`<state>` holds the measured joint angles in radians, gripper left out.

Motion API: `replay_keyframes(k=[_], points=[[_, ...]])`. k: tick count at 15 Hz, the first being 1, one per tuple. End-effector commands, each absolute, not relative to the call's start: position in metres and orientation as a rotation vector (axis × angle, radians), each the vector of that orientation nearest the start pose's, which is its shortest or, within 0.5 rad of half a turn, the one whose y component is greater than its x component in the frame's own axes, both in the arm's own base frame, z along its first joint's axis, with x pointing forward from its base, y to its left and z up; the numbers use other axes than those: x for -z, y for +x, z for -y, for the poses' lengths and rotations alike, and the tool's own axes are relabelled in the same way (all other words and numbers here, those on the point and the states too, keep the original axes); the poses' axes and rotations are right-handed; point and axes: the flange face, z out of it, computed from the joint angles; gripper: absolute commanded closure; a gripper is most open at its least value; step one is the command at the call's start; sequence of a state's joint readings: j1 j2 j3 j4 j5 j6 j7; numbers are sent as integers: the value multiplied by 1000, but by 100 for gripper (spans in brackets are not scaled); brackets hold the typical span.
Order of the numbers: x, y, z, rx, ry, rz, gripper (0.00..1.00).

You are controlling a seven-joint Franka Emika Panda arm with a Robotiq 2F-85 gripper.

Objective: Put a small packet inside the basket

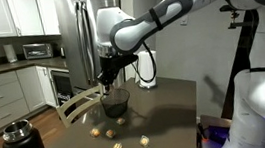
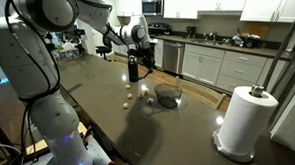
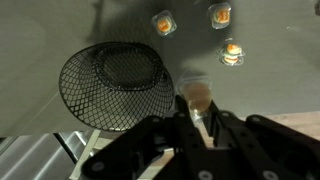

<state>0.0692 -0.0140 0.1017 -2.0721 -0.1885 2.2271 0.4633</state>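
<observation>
dim kitchen light, blurry wrist view, tabletop glare

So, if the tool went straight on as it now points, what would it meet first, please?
Likely the table right beside the basket, perhaps its rim; the tool holds the small packet there. Depth is unclear.

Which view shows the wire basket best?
The wrist view: the basket is seen large from above, its mesh and rim clear. In both exterior views it is only a small dark shape, with the mesh hard to make out.
</observation>
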Motion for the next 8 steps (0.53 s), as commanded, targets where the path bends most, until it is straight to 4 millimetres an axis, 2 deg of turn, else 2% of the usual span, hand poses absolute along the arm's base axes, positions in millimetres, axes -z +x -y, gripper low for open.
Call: replay_keyframes(k=[1, 6, 7, 8], points=[[-455, 565, -71, 346, -3232, -447, 91], [-449, 568, -46, 330, -3216, -581, 91], [-449, 569, -43, 330, -3214, -598, 66], [-449, 569, -41, 329, -3210, -609, 55]])
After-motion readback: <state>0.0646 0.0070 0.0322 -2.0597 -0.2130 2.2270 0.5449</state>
